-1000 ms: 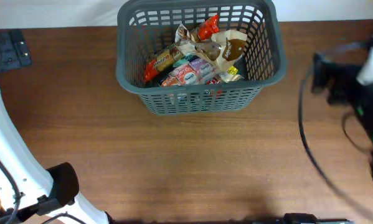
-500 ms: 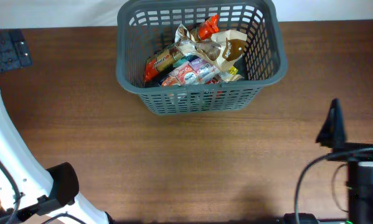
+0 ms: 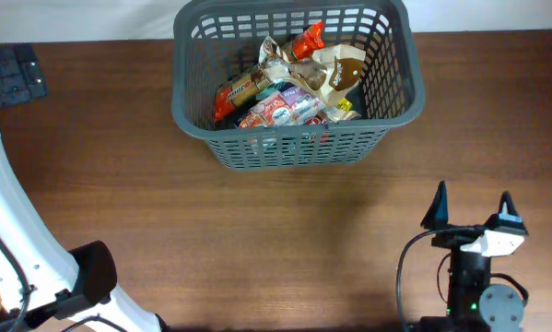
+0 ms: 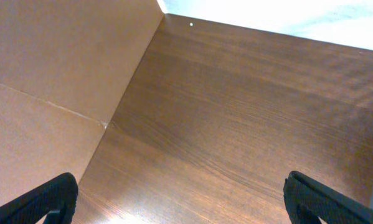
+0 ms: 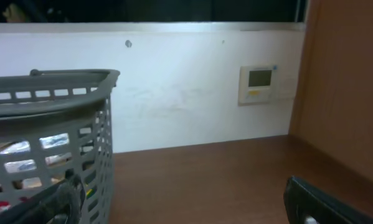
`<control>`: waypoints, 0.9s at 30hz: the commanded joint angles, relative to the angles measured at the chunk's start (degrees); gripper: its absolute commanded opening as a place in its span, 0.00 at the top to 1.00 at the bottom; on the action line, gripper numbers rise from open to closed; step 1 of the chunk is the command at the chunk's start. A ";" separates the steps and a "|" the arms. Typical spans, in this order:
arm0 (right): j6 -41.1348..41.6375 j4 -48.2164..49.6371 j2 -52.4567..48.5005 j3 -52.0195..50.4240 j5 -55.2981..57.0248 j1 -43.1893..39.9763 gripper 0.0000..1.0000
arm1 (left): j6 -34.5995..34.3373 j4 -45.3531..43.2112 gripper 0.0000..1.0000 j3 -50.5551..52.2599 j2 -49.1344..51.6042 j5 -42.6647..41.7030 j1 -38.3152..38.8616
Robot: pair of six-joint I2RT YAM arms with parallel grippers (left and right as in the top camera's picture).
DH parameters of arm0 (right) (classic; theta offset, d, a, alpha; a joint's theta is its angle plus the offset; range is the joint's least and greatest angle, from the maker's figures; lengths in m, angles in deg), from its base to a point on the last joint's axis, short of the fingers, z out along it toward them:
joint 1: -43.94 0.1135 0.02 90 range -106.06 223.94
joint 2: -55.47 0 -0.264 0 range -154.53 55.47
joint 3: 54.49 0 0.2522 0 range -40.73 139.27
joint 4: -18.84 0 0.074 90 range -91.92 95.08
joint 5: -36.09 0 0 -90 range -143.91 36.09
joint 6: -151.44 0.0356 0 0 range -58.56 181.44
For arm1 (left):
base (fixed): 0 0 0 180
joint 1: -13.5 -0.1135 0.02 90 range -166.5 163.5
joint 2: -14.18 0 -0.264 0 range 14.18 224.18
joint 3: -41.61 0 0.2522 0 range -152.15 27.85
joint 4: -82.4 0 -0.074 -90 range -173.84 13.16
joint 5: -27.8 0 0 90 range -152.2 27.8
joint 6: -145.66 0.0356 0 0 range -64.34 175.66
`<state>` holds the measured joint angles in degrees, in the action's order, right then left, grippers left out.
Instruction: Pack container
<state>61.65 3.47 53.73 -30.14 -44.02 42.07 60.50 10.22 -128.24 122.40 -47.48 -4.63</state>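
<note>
Clipped and unreadable

In the overhead view the container's far rim is clipped by the top edge, and the packets inside overlap, their print too small to read. The left tool shows only two dark fingertips at the bottom corners (the rest lies below the frame). The right wrist view crops the container at its left and bottom edges; the wall panel's display is illegible.

packets in container, container at far side of table
</note>
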 commanded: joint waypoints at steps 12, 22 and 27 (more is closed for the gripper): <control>0.28 0.09 1.55 -7.43 2.62 0.26 0.01 | -0.74 0.11 0.01 0.04 -0.24 -0.61 -0.20; 0.28 -1.81 1.53 -10.27 2.60 0.31 0.01 | -0.74 0.11 0.01 0.07 -0.24 -0.59 -0.20; 0.28 -1.81 1.53 -10.27 2.60 0.31 0.01 | -0.74 0.11 0.01 0.07 -0.24 -0.59 -0.20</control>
<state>61.62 1.79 54.63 -39.95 -42.51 42.07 60.50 10.24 -128.24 122.40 -47.48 -4.63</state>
